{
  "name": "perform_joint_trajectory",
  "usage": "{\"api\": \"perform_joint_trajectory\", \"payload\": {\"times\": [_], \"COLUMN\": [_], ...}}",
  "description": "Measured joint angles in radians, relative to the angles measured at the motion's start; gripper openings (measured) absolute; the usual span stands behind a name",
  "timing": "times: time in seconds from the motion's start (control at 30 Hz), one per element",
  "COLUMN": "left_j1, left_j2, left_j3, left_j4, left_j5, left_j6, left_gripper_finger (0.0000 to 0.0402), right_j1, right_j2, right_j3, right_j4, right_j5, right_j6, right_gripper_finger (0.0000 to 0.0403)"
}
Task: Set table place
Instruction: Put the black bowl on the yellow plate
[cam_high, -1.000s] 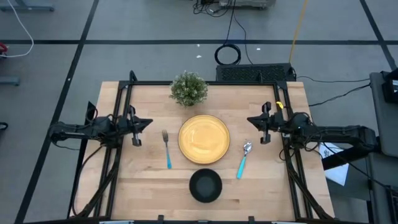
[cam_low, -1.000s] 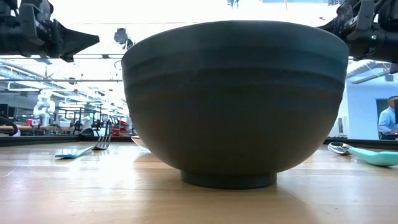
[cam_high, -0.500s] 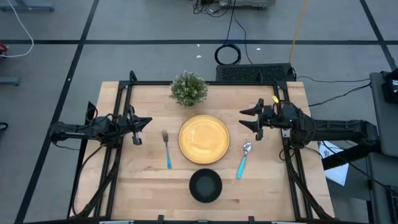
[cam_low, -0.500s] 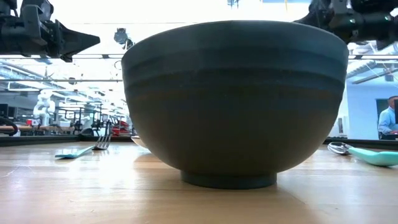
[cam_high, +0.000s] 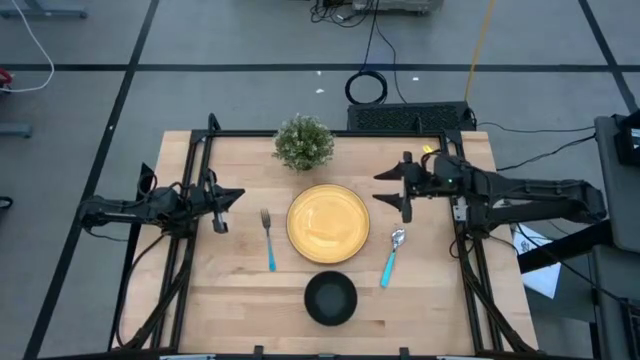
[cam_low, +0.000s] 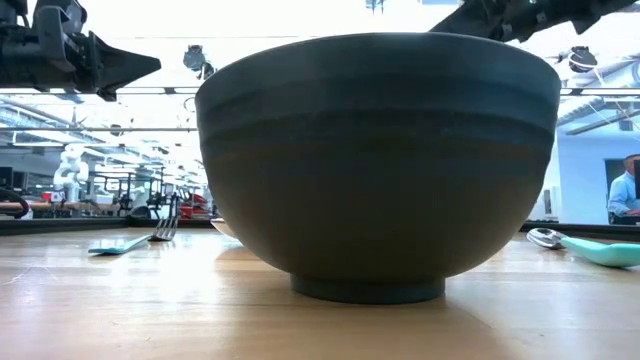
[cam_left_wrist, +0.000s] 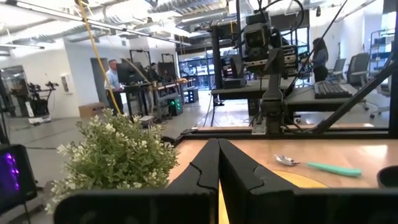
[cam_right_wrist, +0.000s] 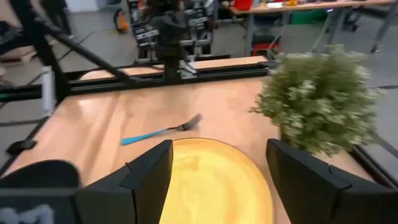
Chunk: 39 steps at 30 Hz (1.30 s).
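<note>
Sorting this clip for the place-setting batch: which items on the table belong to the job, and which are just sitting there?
Part of the job:
- yellow plate, mid-table
- black bowl, apart from the plate, near the table's front edge
- fork, to the plate's left
- spoon, to the plate's right
- right claw, open, by the plate's right edge

Just there:
- potted plant, behind the plate

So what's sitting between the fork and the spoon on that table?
The yellow plate lies between the fork and the spoon, with bare wood either side of it. The high view shows this plainly.
</note>
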Motion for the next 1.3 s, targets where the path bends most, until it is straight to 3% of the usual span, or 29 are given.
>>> {"api": "perform_joint_trajectory", "payload": {"times": [0.8, 1.07, 1.3], "left_j1": [0.0, 0.0, 0.0], "left_j2": [0.0, 0.0, 0.0], "left_j3": [0.0, 0.0, 0.0], "left_j4": [-0.009, 0.023, 0.139], "left_j5": [-0.094, -0.095, -0.096], "left_j6": [0.004, 0.021, 0.127], "left_gripper_finger": [0.0008, 0.0008, 0.0008], "right_j1": [0.291, 0.331, 0.339], "right_j2": [0.352, 0.476, 0.57], "right_j3": [0.275, 0.371, 0.402], "right_j4": [-0.228, -0.387, -0.388], "right_j5": [0.028, 0.028, -0.022], "right_j6": [0.131, 0.172, 0.254], "right_gripper_finger": [0.0252, 0.0252, 0.0252]}}
